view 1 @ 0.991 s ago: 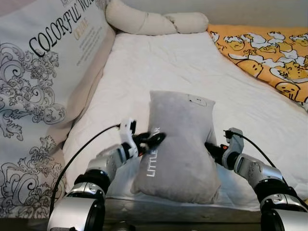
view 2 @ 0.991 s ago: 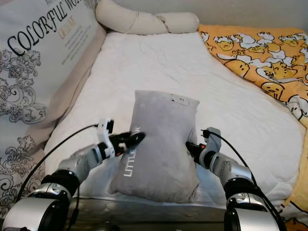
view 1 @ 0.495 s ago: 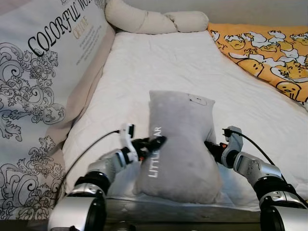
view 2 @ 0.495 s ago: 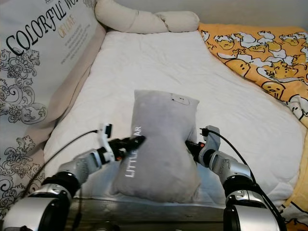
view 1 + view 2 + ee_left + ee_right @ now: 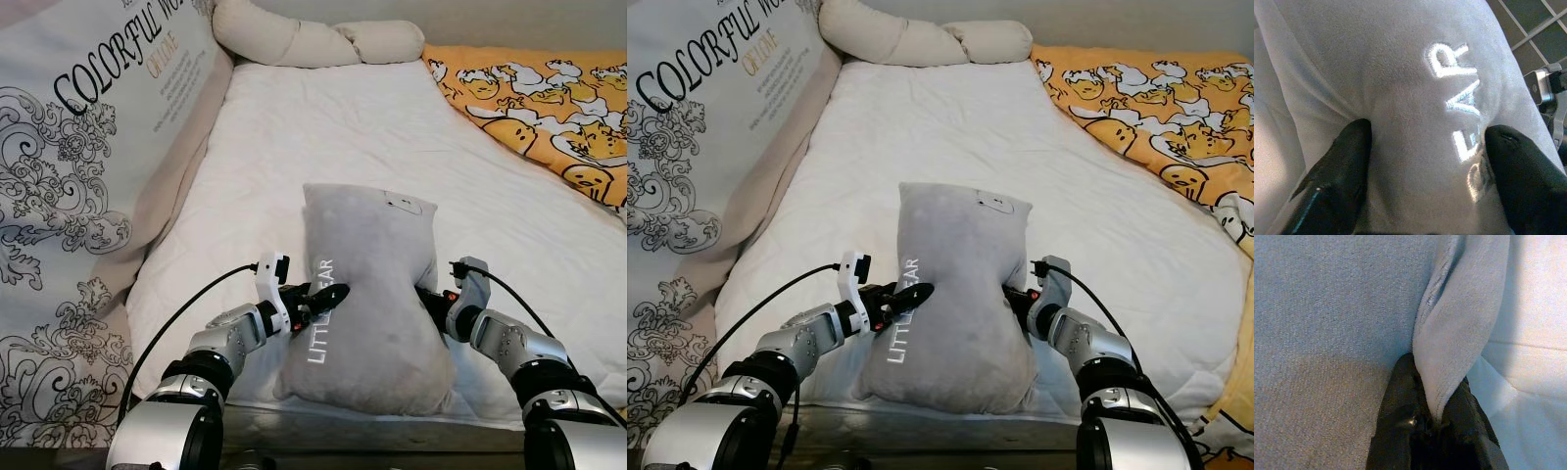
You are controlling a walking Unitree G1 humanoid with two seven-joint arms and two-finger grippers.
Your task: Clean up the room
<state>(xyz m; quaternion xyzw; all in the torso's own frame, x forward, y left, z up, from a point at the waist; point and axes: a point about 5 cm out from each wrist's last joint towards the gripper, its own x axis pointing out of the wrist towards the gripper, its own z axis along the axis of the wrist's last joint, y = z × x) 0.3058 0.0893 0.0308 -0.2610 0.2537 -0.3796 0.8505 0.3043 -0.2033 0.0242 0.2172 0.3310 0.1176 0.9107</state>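
A grey plush pillow (image 5: pixel 377 284) with white "LITTLE BEAR" lettering lies on the white mattress (image 5: pixel 323 137), close to the bed's front edge. My left gripper (image 5: pixel 328 297) is at the pillow's left side. In the left wrist view its two black fingers (image 5: pixel 1347 161) are spread wide and press into the plush beside the lettering, so the gripper (image 5: pixel 1427 132) is open. My right gripper (image 5: pixel 428 297) is at the pillow's right side. It (image 5: pixel 1432 377) is shut on a fold of the pillow's edge.
A big printed cushion (image 5: pixel 88 176) leans along the left. A beige knotted bolster (image 5: pixel 313 39) lies at the head of the bed, and a yellow duck-print blanket (image 5: pixel 549 108) covers the far right. The bed's front edge (image 5: pixel 372 431) runs just beneath the pillow.
My left gripper dipped, then slid right onto the pillow's face by the lettering. The right gripper kept its hold. The pillow has barely shifted.
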